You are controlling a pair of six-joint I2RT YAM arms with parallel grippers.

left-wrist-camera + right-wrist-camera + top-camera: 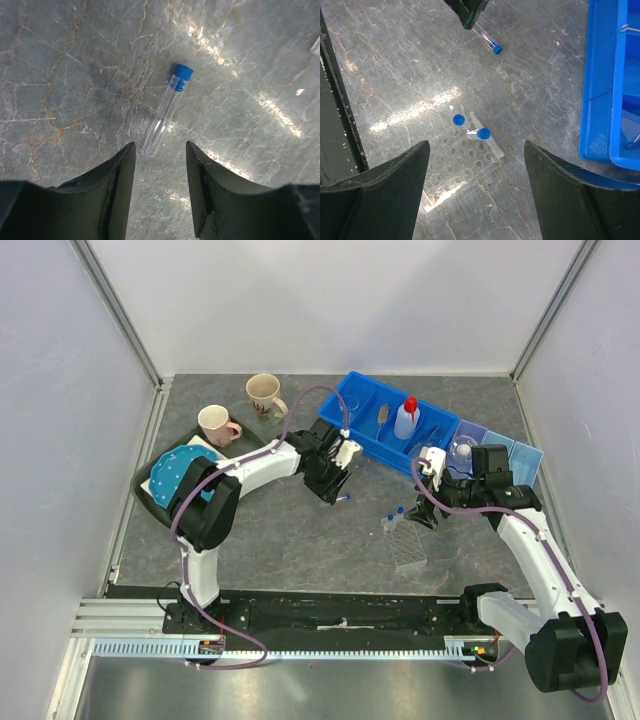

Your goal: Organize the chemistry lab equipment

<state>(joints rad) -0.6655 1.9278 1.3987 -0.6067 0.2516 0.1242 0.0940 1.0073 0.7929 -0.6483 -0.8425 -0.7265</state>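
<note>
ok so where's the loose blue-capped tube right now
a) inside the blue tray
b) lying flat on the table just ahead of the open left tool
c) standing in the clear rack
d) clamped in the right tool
b: the left wrist view shows the blue-capped tube lying flat on the table, just beyond the open left tool, with nothing gripping it.

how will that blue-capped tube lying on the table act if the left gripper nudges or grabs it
The blue-capped tube lies flat on the smooth stone table, so a nudge would probably roll it sideways. It looks empty and thin-walled, so likely light, stiff and slick. The open left gripper should straddle it squarely.
</note>
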